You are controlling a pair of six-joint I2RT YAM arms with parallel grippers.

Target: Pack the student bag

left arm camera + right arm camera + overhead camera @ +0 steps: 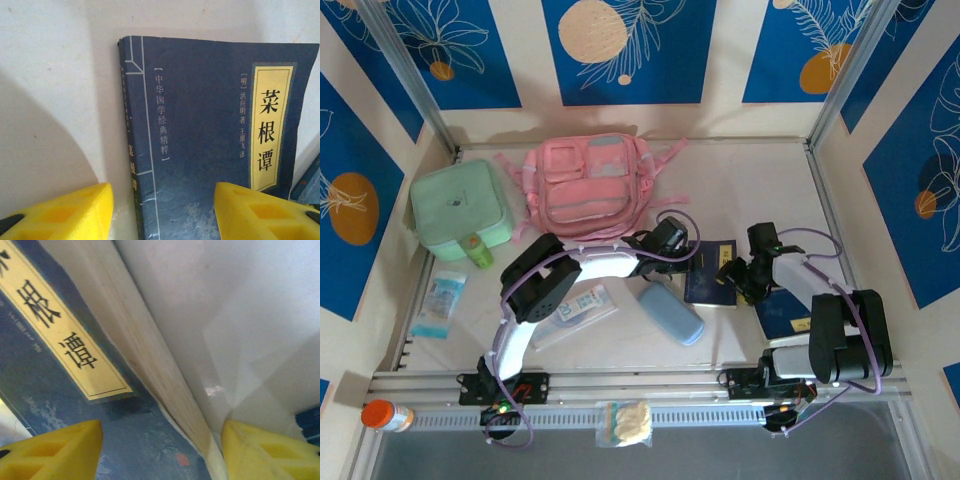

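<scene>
The left tool (pixel 162 202) is spread. One yellow finger (pixel 75 210) sits over bare bench (pixel 750 190) just outside the spine of the dark blue book (pixel 712 280), and the other is over the cover, so the spine edge lies between them. Nothing is pinched.

The right tool (pixel 162 442) is spread too. It straddles the opposite side of the book, with one finger (pixel 60 450) above the cover near the yellow title label and the other beyond the pale page edges. It grips nothing.

The book lies flat, cover up, between the two tools. A pale blue pouch (pixel 672 313) lies just in front of the book, to its left. A second blue book (pixel 782 315) lies just to its right, partly under the right arm.

The student bag (pixel 588 185) lies behind the book and to its left, front pockets up, near the back wall. A mint-green case (pixel 455 208) sits far to the book's left, beyond the bag.
</scene>
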